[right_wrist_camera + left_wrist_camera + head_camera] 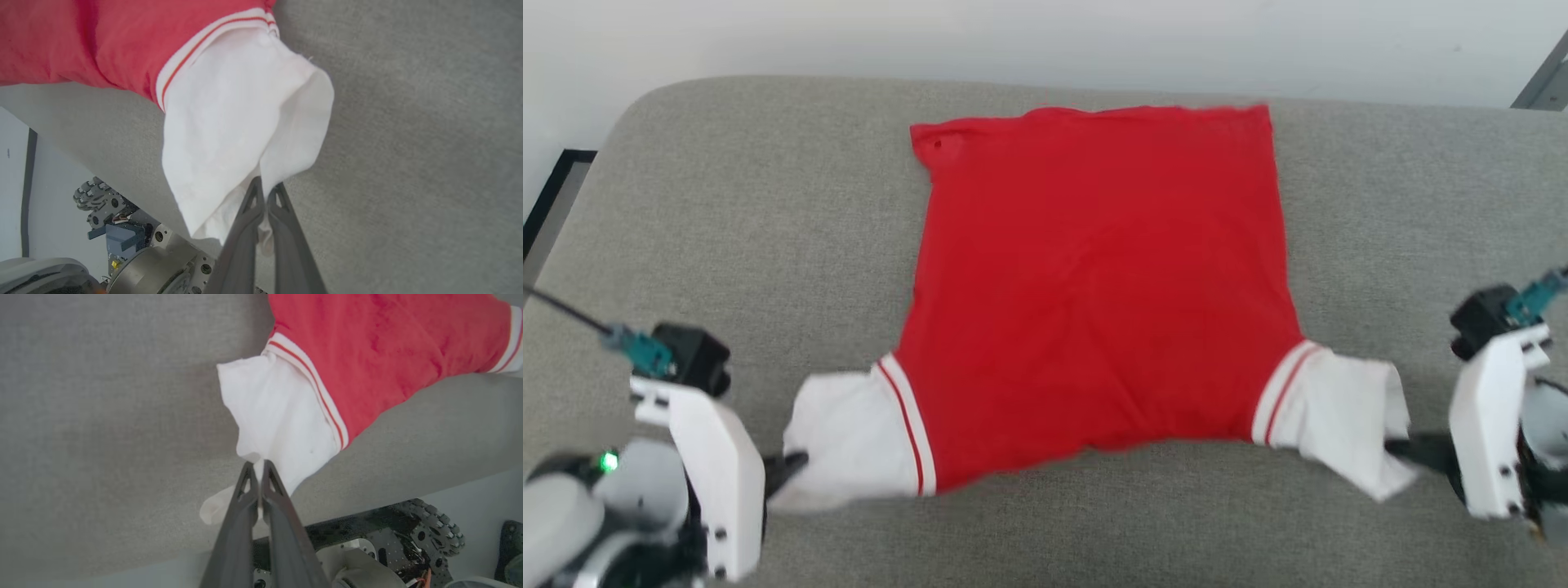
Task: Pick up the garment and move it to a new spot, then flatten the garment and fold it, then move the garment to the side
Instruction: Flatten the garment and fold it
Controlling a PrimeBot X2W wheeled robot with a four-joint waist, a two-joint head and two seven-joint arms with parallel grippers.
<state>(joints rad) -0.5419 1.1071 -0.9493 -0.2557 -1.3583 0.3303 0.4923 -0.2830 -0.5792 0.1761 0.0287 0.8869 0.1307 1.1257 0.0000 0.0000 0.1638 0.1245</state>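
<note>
Garment (1094,286) lies spread flat on the grey fabric surface (1405,204), approx. centred. The hem is at the far side and the shoulders are toward the robot, close to the surface's near edge. The red body is mostly smooth w/ a few soft creases in the middle. There is a small dark hole-like spot (938,145) by the far-left hem corner, which is slightly curled.

Left gripper (788,467) is at the lower left, pointing inward. Its jaws are pressed together on the outer edge of the white left sleeve (849,433). In the left wrist view the left gripper (257,465) pinches a fold of that sleeve (278,416), and a bit of white cloth pokes out below the tips.

Right gripper (1403,447) is at the lower right, also pointing inward, jaws clamped on the white right sleeve (1347,408). In the right wrist view the right gripper (265,185) bites the sleeve's cuff end, w/ the sleeve (229,122) bunched and folded above the tips.

Both sleeves are drawn outward, away from the body, w/ red-and-white stripes at each seam. The robot's base (425,539) and wheels show below the surface edge in both wrist views, on a pale floor (482,494).
</note>
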